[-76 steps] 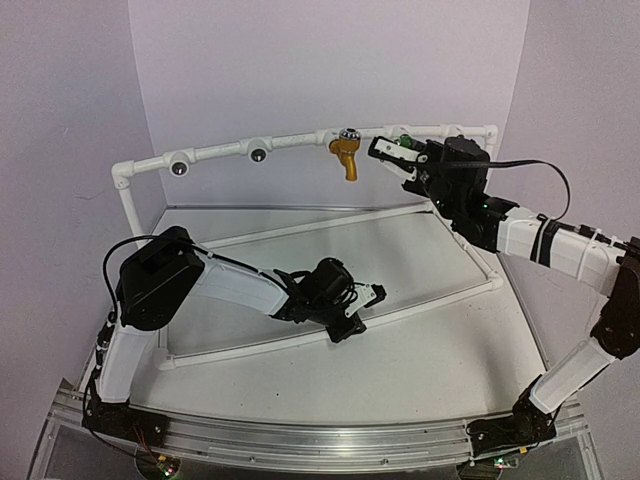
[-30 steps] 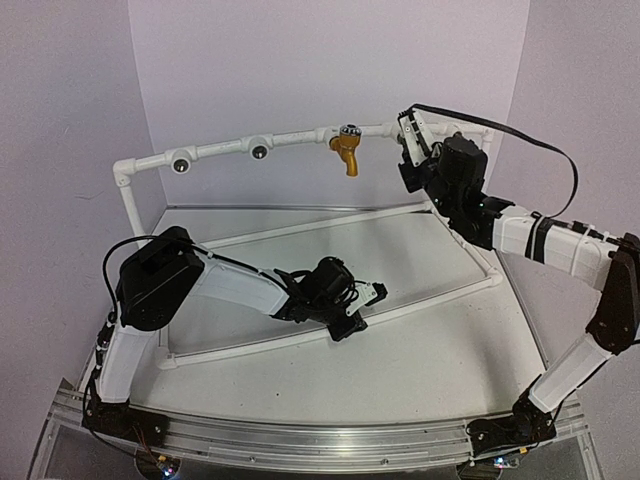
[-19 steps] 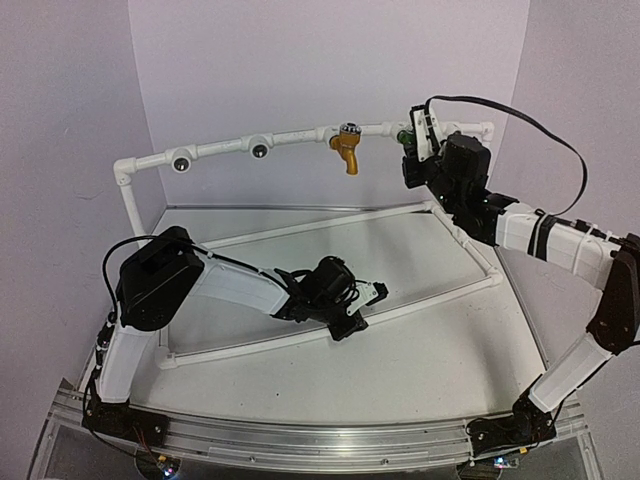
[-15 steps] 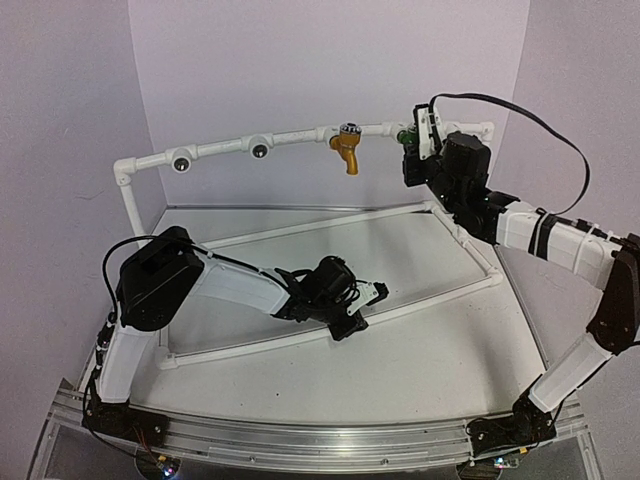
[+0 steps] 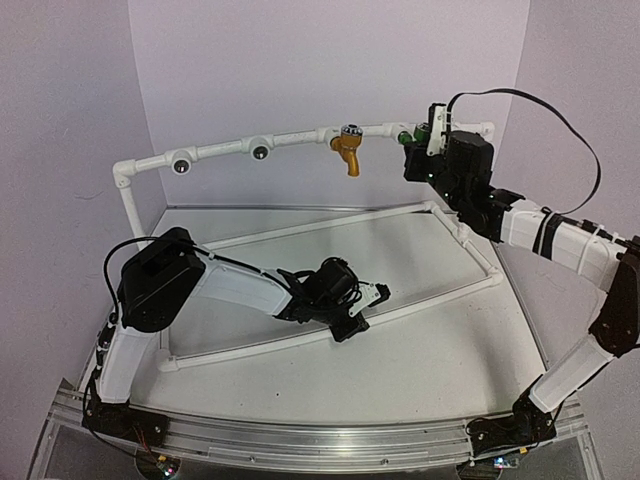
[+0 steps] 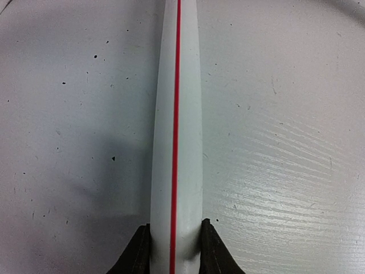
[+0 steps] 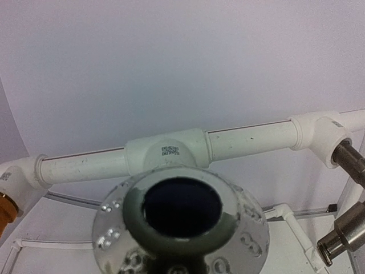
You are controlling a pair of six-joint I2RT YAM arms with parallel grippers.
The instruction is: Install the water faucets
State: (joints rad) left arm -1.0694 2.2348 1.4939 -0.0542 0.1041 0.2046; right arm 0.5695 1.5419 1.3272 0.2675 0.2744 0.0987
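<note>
The mustard-yellow faucet [image 5: 347, 152] hangs spout-down from the white frame's top pipe [image 5: 300, 137]. To its right, my right gripper [image 5: 428, 136] is raised against that pipe and shut on the green faucet [image 5: 406, 136]. In the right wrist view, the green faucet's silver flange and dark opening [image 7: 181, 208] sit just below a white T-fitting [image 7: 168, 151] and hide my fingers. The yellow faucet [image 7: 4, 208] shows at the left edge. My left gripper [image 5: 365, 304] is low on the table, its black fingertips [image 6: 137, 251] shut on the frame's front pipe [image 6: 175, 142], which has a red line.
Two round silver-centred sockets [image 5: 182, 164] [image 5: 260, 152] sit on the left half of the top pipe. A corner post [image 5: 130, 210] stands at the left. Metal faucet parts show at the right T-fitting. Purple walls close in behind and beside the frame.
My right gripper has turned upright, turning the green faucet at its T-fitting. The left arm has not moved.
</note>
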